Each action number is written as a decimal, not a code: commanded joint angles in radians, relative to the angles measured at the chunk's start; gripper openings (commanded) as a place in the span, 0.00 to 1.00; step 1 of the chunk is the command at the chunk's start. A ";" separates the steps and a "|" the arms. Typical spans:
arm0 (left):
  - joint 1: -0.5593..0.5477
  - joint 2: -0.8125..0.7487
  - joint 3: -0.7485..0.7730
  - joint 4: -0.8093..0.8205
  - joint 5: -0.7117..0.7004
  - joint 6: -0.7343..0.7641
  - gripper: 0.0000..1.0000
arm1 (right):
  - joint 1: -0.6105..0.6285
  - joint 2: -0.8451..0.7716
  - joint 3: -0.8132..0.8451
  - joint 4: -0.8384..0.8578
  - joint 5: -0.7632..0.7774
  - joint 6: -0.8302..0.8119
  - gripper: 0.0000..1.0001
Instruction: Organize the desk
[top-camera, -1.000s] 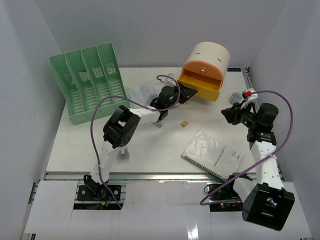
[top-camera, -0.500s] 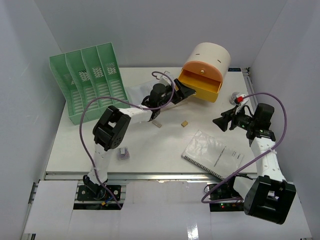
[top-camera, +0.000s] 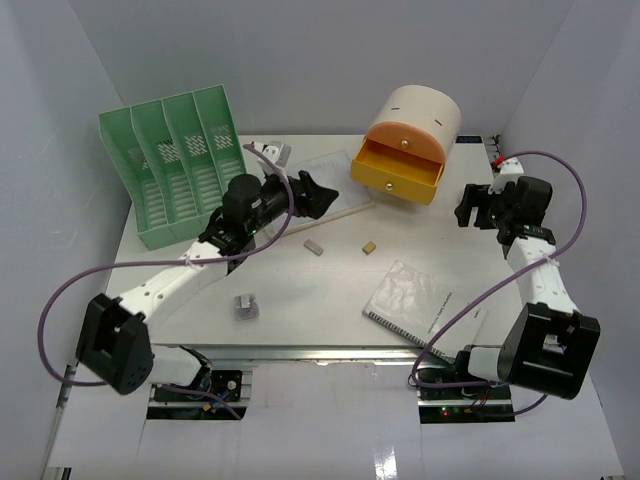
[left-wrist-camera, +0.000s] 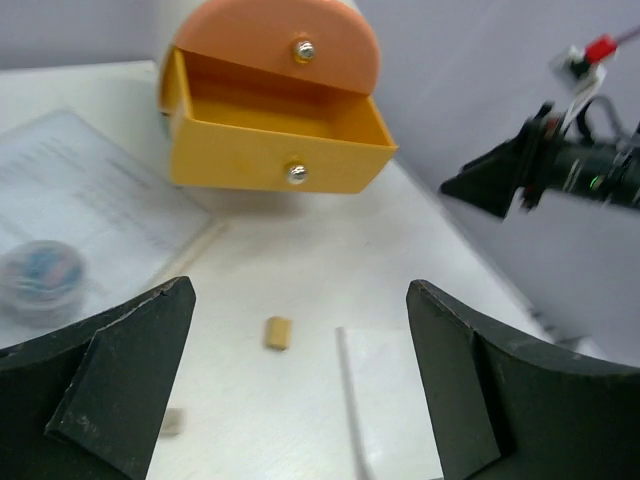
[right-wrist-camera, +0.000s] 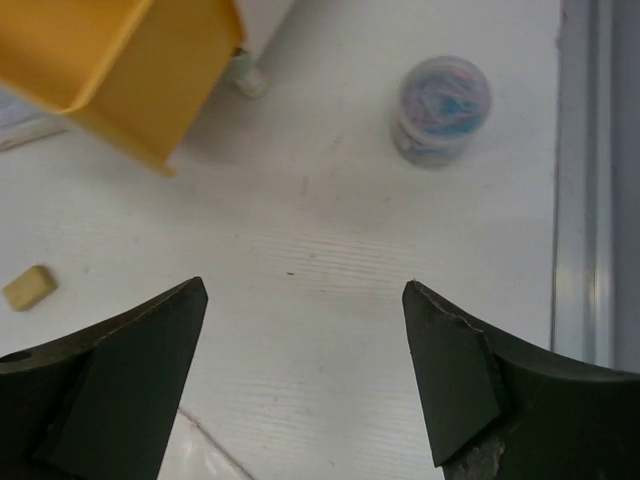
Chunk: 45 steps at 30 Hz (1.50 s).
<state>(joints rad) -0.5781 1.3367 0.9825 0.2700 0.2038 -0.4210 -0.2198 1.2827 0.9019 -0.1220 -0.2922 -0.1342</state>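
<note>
The white bench (top-camera: 300, 290) fills the top view under both arms, its near rail at their bases. The left tool (top-camera: 316, 193) hangs over the bench's far middle, jaws wide apart and holding nothing. The right tool (top-camera: 470, 205), over the far right, is just as spread and empty.

Ahead of the left tool stands the drawer box (left-wrist-camera: 275, 150) with its drawer pulled out, and a tan eraser (left-wrist-camera: 278, 332) lies below the gap between the jaws. The sleeve (left-wrist-camera: 90, 190) runs off to that tool's left, carrying a blurred round thing (left-wrist-camera: 42, 274), perhaps a small tub. The notebook (left-wrist-camera: 385, 395) is cut off by the right finger. From above, the right arm hides the jar (right-wrist-camera: 443, 108), which only the right wrist view shows, ahead and right of that tool.

Half a second ago the left tool was at the drawer's mouth. It has since drawn back leftward, and the right tool has pulled back toward the far right.
</note>
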 joint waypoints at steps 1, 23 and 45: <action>0.013 -0.202 -0.141 -0.236 -0.125 0.327 0.98 | 0.019 0.192 0.177 0.016 0.311 0.148 0.90; 0.012 -0.358 -0.256 -0.353 -0.246 0.464 0.98 | 0.053 0.814 0.695 -0.120 0.390 0.154 0.97; 0.017 -0.262 -0.234 -0.376 -0.324 0.354 0.98 | 0.110 0.213 0.214 0.038 0.128 -0.119 0.08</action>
<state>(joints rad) -0.5658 1.0767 0.7166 -0.0962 -0.1136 -0.0493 -0.1599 1.7464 1.2360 -0.2258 -0.0295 -0.1083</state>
